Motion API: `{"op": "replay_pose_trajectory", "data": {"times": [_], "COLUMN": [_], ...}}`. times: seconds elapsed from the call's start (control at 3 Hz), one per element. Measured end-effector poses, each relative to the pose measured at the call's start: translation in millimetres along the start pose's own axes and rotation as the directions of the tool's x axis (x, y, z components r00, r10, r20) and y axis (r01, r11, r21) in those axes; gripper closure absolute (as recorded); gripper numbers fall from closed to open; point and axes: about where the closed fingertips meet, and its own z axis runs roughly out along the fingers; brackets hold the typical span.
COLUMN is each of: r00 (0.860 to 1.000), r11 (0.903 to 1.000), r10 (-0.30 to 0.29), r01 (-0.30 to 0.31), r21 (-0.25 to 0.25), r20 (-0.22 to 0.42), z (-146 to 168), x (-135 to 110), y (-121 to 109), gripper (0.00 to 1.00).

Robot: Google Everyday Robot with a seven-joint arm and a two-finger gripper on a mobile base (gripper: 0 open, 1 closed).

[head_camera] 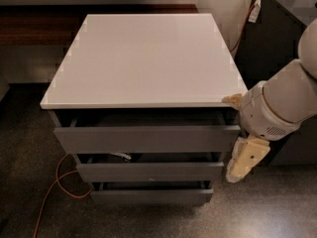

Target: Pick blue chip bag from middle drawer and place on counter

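The counter [143,58] is a glossy white square top with nothing on it. Three grey drawers are stacked under it, each pulled out a little. The middle drawer [148,171] is open by a narrow gap. In that gap a small white-patched scrap [121,156] shows, which is all I see of the blue chip bag. My gripper [238,130] is open at the cabinet's front right corner. One cream finger [232,99] is above the counter's corner, and the other [246,160] appears beside the middle drawer's right end.
The upper drawer [146,139] and the lowest drawer [151,196] stick out about as far as the middle one. An orange cable [49,195] loops on the dark floor at the left. A black cabinet [277,43] stands close on the right, and a wooden bench [34,26] behind.
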Motion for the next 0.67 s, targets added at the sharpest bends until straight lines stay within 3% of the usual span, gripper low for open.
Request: {"op": "replay_pose_trajectory", "data": {"times": [0.33, 0.67], "r00": [0.999, 0.992], "r11": [0.9975, 0.9905], "r10": [-0.052, -0.124], "r01": [0.052, 0.123], "r21": [-0.049, -0.061], "r20": [0.003, -0.001], "z": [47, 91], "x": [-4, -5], "y": [9, 18], "gripper": [0.0, 0.0]}}
